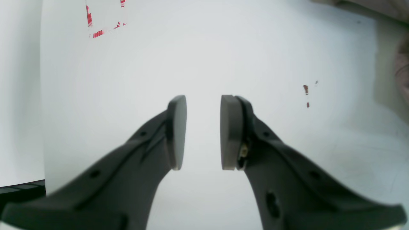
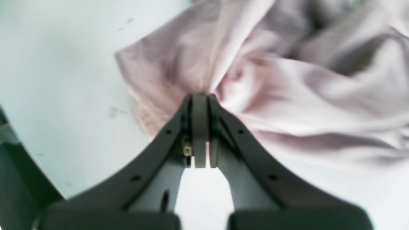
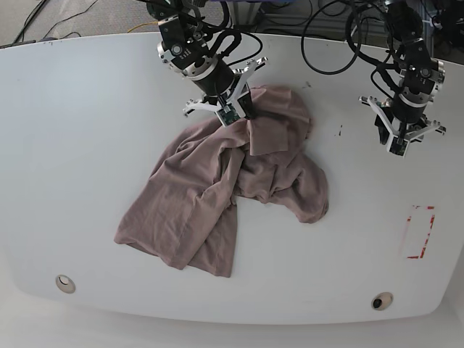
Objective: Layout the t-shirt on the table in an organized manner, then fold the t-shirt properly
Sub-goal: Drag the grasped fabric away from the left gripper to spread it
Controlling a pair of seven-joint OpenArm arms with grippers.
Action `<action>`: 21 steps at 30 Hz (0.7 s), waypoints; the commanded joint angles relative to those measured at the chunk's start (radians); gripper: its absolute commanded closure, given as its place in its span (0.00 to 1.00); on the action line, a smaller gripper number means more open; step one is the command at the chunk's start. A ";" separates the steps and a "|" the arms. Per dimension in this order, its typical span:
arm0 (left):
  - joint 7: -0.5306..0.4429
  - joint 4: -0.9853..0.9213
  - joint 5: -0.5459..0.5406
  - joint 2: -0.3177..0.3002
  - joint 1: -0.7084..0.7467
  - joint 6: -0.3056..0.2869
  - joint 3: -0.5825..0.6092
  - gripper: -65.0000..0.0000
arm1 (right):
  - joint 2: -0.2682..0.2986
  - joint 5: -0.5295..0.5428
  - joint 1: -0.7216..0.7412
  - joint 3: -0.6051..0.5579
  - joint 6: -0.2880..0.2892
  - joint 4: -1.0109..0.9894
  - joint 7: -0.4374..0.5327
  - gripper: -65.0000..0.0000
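Centrally on the white desk [image 3: 87, 145], lying crumpled and unfolded: the mauve-brown t-shirt [image 3: 217, 196], spread in loose creased lobes, one broad flap reaching toward the near left edge, another bunched lobe toward the right. Far edge of the cloth gathered into a raised peak under the right end effector [image 3: 243, 114]. Seen from the right wrist: right end effector [image 2: 200, 95] closed tight, pads pressed together on a pinched ridge of the t-shirt [image 2: 287, 80], folds radiating away from the pinch point, bare desk [image 2: 64, 80] to the left of the fabric with a few dark specks.

Well apart from the cloth, on the far right of the base view: the left end effector [image 3: 401, 141], hanging over bare desk, holding nothing. Seen from the left wrist: left end effector [image 1: 203, 132] with a moderate gap between its two flat grey pads [image 1: 177, 131], only white desk [image 1: 204, 57] visible through the gap. Small brown specks [image 1: 306, 90] on the surface to the right, a sliver of the t-shirt [image 1: 401, 68] at the frame's right edge, blurred. Red dashed rectangle mark [image 1: 96, 22] at upper left of that view; same red dashed rectangle mark [image 3: 419, 232] near the desk's right edge in the base view. Two small round holes [image 3: 65, 283] along the near edge, left and right.
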 commanded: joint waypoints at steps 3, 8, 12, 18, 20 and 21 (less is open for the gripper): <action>-0.022 0.017 -0.006 -0.007 -0.006 0.005 0.000 0.75 | 0.041 0.009 -0.060 0.097 0.001 0.061 0.026 1.00; -0.022 0.016 -0.006 -0.006 -0.006 0.005 0.003 0.75 | 0.082 0.013 -0.089 0.249 0.008 0.061 0.030 1.00; -0.022 0.016 -0.006 -0.006 -0.006 0.005 0.040 0.75 | 0.099 0.013 -0.092 0.375 0.009 0.061 0.030 1.00; -0.020 0.016 -0.006 -0.006 -0.006 0.005 0.100 0.75 | 0.105 0.013 -0.074 0.591 0.009 0.059 0.030 1.00; -0.020 0.016 -0.006 -0.006 -0.004 0.005 0.117 0.75 | 0.105 0.013 -0.054 0.650 0.009 0.058 0.026 1.00; -0.020 0.016 -0.006 -0.006 -0.004 0.005 0.129 0.75 | 0.105 0.009 -0.038 0.693 0.011 0.056 0.023 1.00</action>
